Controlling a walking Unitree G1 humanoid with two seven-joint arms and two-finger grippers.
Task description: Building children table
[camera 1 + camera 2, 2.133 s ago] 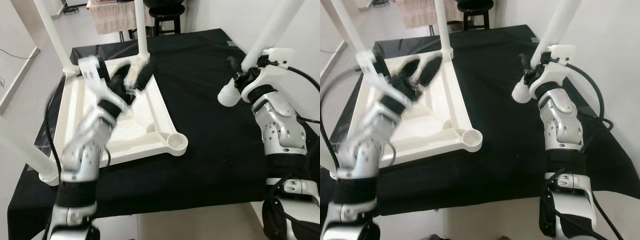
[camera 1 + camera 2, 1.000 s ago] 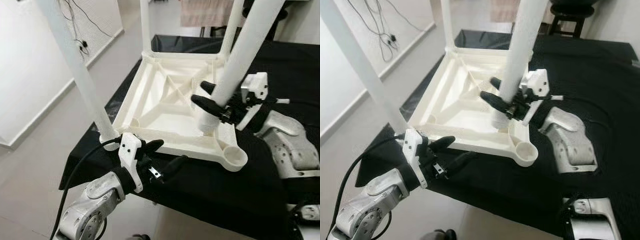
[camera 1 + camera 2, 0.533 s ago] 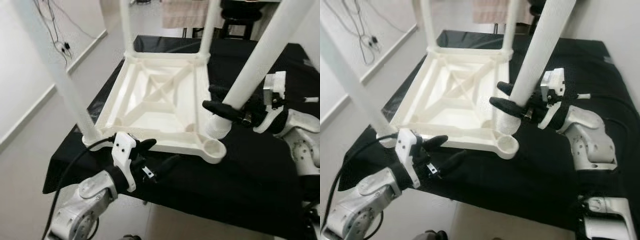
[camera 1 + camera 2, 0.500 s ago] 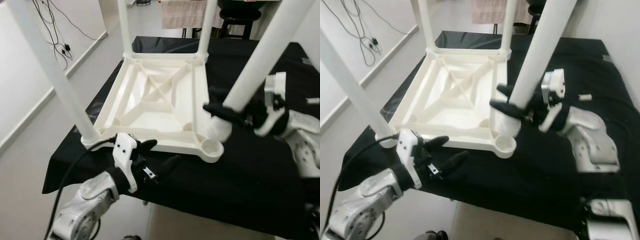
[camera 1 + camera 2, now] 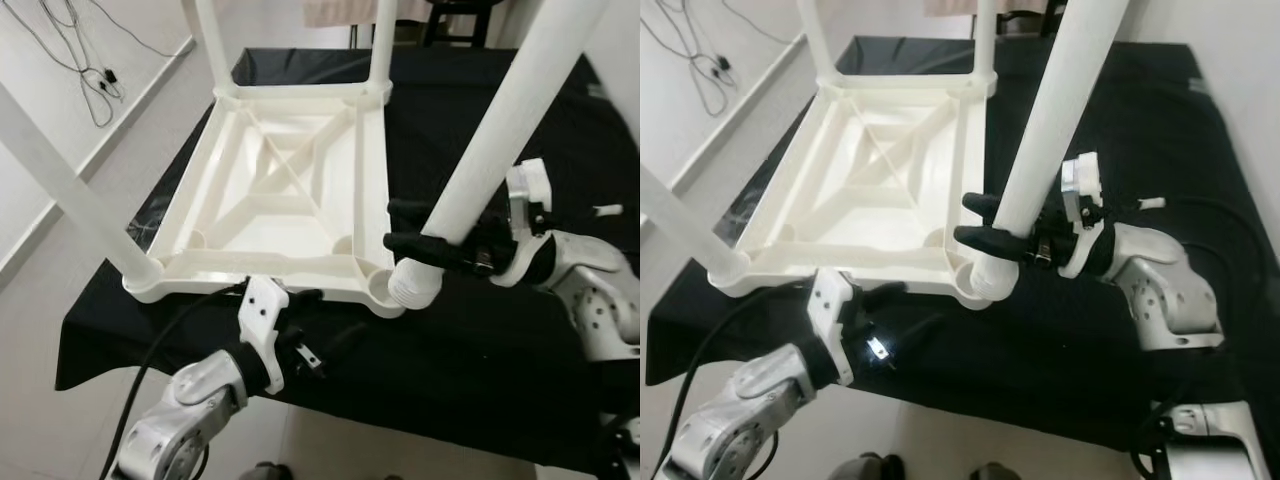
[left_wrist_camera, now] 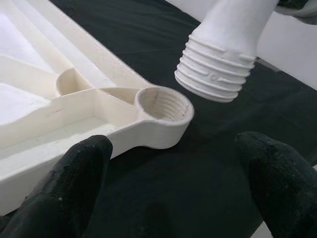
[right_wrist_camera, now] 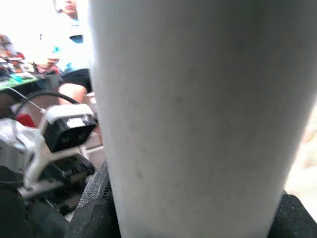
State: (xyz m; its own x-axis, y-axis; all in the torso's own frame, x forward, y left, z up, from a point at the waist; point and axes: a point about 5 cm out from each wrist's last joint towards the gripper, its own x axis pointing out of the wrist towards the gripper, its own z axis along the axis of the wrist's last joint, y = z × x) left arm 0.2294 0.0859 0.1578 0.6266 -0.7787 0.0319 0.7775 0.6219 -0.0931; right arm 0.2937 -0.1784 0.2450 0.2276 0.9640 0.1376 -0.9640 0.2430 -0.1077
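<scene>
Right end effector [image 5: 418, 232]: closed around the loose leg [image 5: 487, 160] near its lower end, centre right of the head view; leg tilts up toward the upper right.
Leg tip: threaded end [image 6: 218, 75] hangs just beside the socket [image 6: 164, 106], slightly above, not yet entered. Judged: held low on the shaft for control while lining up the threads.
Left end effector [image 5: 314, 340]: spread wide, holding nothing, at the lower centre just below the tabletop's near rim; likely waiting to steady it.
Tabletop [image 5: 270, 200]: white, upside down on the black-covered bench [image 5: 500, 330], so sockets face up. Three legs stand fitted at the other corners.
Hidden: leg tops cut off by the frame; right wrist view blocked by the leg shaft. Thread alignment hard to judge.
</scene>
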